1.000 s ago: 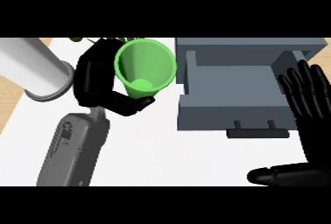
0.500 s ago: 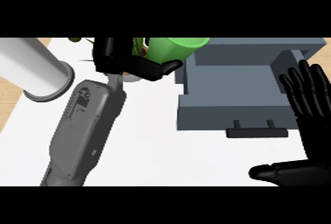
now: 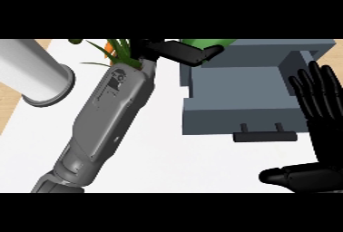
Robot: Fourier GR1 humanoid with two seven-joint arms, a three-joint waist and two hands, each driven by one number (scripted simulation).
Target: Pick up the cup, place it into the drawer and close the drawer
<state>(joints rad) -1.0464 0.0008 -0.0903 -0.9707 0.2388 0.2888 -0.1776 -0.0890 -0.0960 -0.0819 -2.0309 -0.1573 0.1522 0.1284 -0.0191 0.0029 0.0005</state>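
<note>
I see the open grey box-shaped drawer [image 3: 234, 120] at centre right. My right hand [image 3: 320, 108] rests with fingers spread at the right edge. At top centre, my left hand [image 3: 182, 51] curls round the green plastic cup [image 3: 208, 41], near the drawer's upper-left corner. If released here, I judge the cup could catch the wall and tip outside.

Green cup [image 3: 212, 42], slate-grey drawer [image 3: 236, 88], black left robot hand [image 3: 181, 51], black right robot hand [image 3: 325, 136], white counter [image 3: 194, 165]
</note>
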